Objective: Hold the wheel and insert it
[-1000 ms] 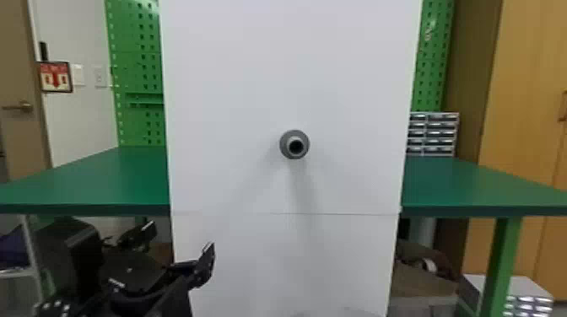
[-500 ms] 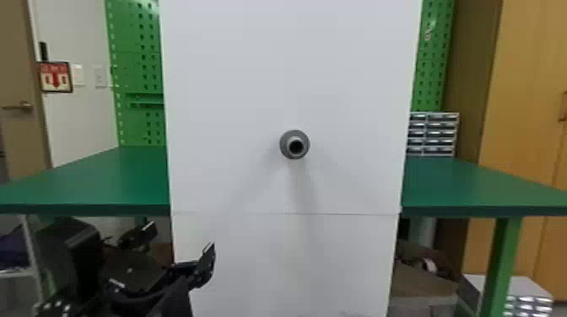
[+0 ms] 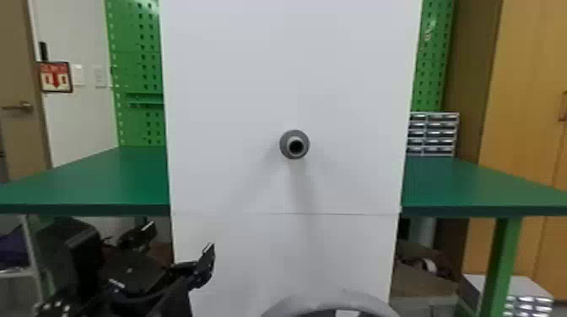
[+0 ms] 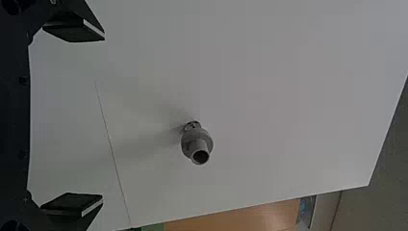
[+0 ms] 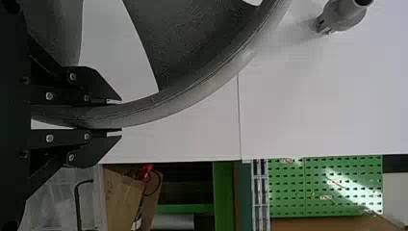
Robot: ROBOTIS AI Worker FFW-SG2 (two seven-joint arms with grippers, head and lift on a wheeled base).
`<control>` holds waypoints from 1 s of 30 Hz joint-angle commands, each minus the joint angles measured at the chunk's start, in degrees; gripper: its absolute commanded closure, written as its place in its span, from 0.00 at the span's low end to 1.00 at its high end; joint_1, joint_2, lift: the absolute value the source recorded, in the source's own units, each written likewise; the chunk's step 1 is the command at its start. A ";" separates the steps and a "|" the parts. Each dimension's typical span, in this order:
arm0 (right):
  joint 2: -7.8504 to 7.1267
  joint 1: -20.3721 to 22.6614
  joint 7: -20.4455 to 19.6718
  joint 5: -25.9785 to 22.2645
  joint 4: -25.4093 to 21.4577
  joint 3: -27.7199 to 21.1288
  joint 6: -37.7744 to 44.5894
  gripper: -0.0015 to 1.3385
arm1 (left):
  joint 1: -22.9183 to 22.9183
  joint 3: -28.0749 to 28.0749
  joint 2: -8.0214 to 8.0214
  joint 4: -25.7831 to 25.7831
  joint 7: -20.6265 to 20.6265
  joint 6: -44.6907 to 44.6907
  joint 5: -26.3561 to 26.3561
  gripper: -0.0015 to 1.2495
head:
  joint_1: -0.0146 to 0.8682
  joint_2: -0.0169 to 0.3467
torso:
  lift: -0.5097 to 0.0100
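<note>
Holding the wheel [image 3: 325, 300] by its rim [image 5: 192, 94] in the right tool [image 5: 115, 115], below the shaft [image 3: 287, 141], toward the white panel's [image 3: 337, 84] right edge, probably to leave the centre free for mounting. Near the left edge, holding the left tool [image 3: 179, 245] released, perhaps for steadying.

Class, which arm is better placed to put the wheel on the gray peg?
Right, most likely: the right end effector clamps the wheel by its rim. The left end effector, facing the peg, is open and empty.
</note>
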 commanded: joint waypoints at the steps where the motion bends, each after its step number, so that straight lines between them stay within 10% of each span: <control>1: -0.32 -0.39 0.00 -0.22 -3.33 0.25 2.89 0.87 | 0.03 0.07 0.00 0.00 0.00 0.00 -0.09 0.08 | 0.25 0.07 | 0.13; 30: -0.06 -3.56 -3.08 -1.98 -14.23 -0.37 18.97 0.87 | -0.15 -0.37 0.09 0.18 0.00 0.00 -0.44 0.08 | 0.25 0.07 | 0.13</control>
